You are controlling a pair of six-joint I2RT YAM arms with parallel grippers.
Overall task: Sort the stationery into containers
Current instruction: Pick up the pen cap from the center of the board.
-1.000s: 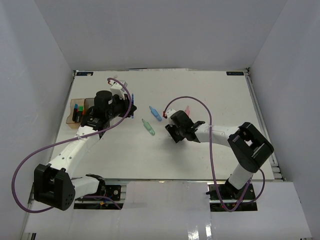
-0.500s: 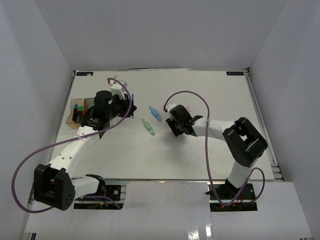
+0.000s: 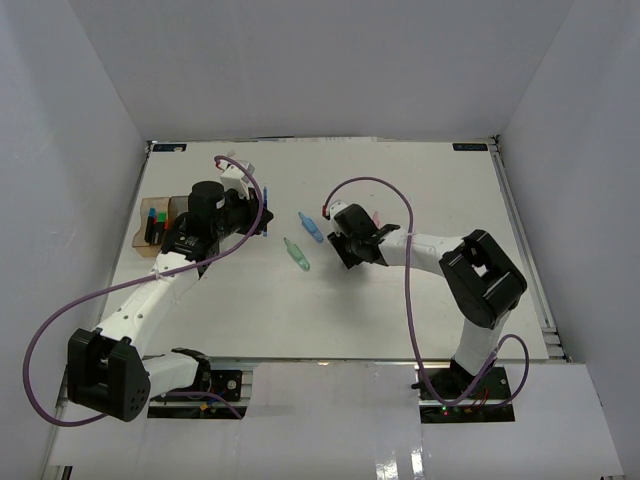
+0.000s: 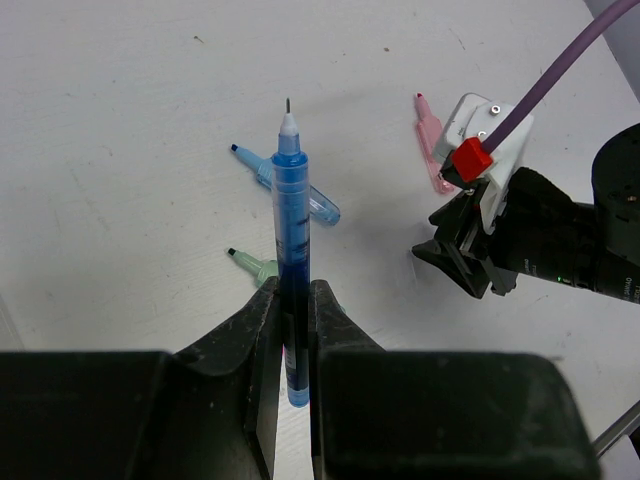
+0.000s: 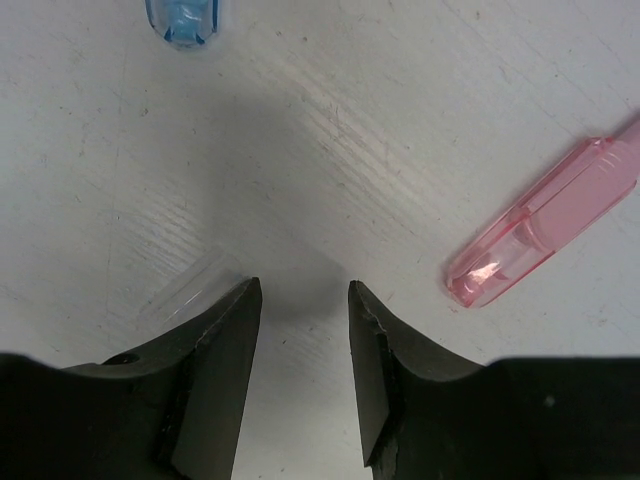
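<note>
- Left gripper (image 4: 290, 300) is clamped on a blue pen (image 4: 289, 215), gripped at its lower half, with the tip pointing up.
- The pen is held over the table (image 3: 430, 310), just right of the boxes in the top view.
- An amber box (image 3: 143, 240) is seen near the table's left edge, with highlighters (image 3: 155, 222) with blue and green caps inside it. Anything next to it is hidden by the left arm (image 3: 150, 300).
- A blue piece (image 3: 311, 227) and a green piece (image 3: 297, 255) are laid on the table between the two grippers, near each other but not touching.
- Right gripper (image 5: 300, 295) is held close over the table with its fingers spread and nothing between them.
- A pink piece (image 5: 540, 230) is laid flat just right of those fingers, untouched. One end of the blue piece is caught at the top left of the right wrist view.
- A faint clear streak is seen by the left finger; what it is cannot be told.
</note>
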